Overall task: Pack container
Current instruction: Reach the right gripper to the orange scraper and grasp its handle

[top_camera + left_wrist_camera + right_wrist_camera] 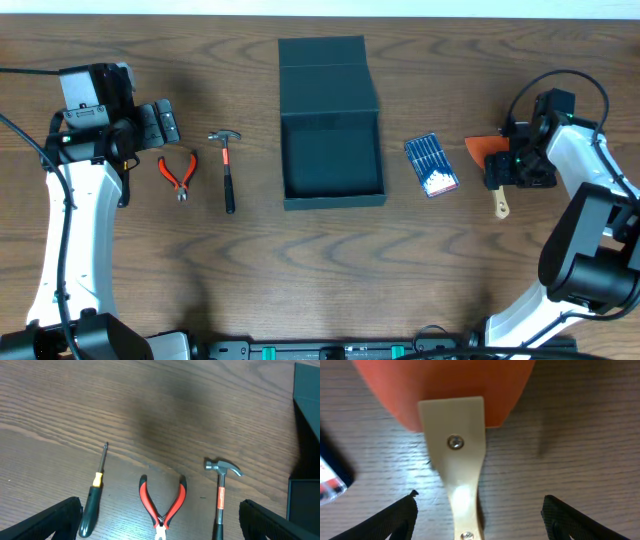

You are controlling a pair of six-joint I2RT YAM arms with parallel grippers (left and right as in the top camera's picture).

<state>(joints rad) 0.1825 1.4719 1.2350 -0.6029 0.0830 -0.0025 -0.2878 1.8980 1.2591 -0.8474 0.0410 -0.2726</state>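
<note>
Centrally, open container point(335, 201), side edges apart from hammer point(228, 172) and blue case point(431, 165).

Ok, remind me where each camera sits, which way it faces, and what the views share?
Overhead: fixed above the table, facing straight down at the box; left arm and right arm show.
Left wrist: on the left arm, facing down at screwdriver, pliers, hammer; its fingertips at the lower corners.
Right wrist: close above the scraper, its fingertips flanking the handle.
Shared: overhead and left wrist both show pliers, hammer, box.
</note>
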